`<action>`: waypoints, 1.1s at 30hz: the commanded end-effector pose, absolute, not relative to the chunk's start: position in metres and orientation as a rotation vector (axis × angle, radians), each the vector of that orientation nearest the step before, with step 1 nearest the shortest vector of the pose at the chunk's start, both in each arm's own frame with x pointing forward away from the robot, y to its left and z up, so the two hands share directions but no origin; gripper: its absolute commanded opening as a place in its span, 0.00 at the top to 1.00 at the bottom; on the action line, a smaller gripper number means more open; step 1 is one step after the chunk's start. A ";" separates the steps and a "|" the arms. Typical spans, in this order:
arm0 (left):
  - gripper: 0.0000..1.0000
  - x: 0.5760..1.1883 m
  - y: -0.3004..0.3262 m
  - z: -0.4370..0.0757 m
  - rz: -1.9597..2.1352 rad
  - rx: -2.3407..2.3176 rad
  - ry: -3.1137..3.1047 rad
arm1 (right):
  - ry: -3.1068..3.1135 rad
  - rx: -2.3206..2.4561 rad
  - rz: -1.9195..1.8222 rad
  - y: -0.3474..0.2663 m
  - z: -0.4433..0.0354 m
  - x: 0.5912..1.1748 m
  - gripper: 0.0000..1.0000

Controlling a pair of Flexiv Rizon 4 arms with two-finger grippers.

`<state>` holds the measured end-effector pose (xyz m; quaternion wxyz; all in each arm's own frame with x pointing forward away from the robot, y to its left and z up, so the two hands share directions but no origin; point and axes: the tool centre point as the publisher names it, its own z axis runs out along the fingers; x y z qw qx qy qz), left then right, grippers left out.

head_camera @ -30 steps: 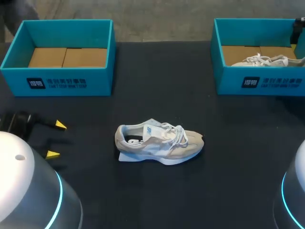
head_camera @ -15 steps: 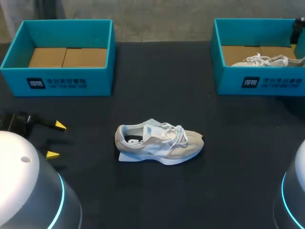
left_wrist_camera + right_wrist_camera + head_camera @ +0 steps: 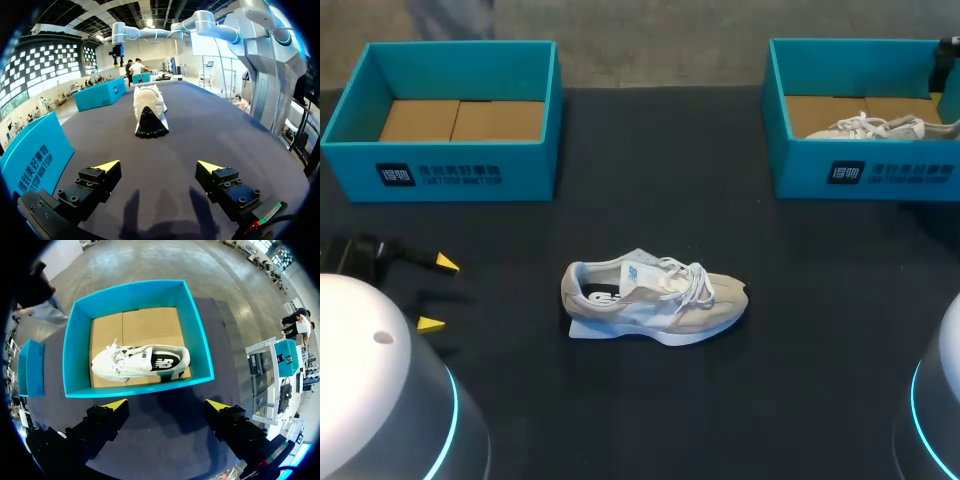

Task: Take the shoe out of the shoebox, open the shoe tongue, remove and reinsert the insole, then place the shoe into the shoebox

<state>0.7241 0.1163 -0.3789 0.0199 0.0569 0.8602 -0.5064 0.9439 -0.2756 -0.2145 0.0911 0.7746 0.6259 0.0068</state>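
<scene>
A beige and white shoe [image 3: 655, 300] stands on its sole in the middle of the black table, toe to the right; the left wrist view shows its heel end [image 3: 149, 110] well ahead of my left gripper [image 3: 159, 166]. That gripper [image 3: 438, 293] hovers open and empty left of the shoe. A second white shoe [image 3: 140, 362] lies in the right teal shoebox [image 3: 200, 340], which is also in the head view [image 3: 865, 175]. My right gripper [image 3: 166, 404] hangs open and empty above that box's near side.
The left teal shoebox [image 3: 445, 175] [image 3: 35, 155] at the back left holds only brown cardboard and stands close beside my left gripper. Bare black tabletop [image 3: 650, 200] lies between the two boxes and around the shoe.
The shoe, both boxes and both grippers have stayed put. Only the near joint of my left arm has turned slightly.
</scene>
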 end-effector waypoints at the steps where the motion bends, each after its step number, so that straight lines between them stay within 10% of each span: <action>1: 0.00 0.724 0.116 -0.379 -1.569 0.176 2.668 | 1.859 2.301 0.022 -0.275 -0.215 0.943 0.00; 33: 0.00 0.728 0.039 -0.388 -1.613 -0.058 2.600 | 1.859 2.301 0.022 -0.275 -0.215 0.943 0.00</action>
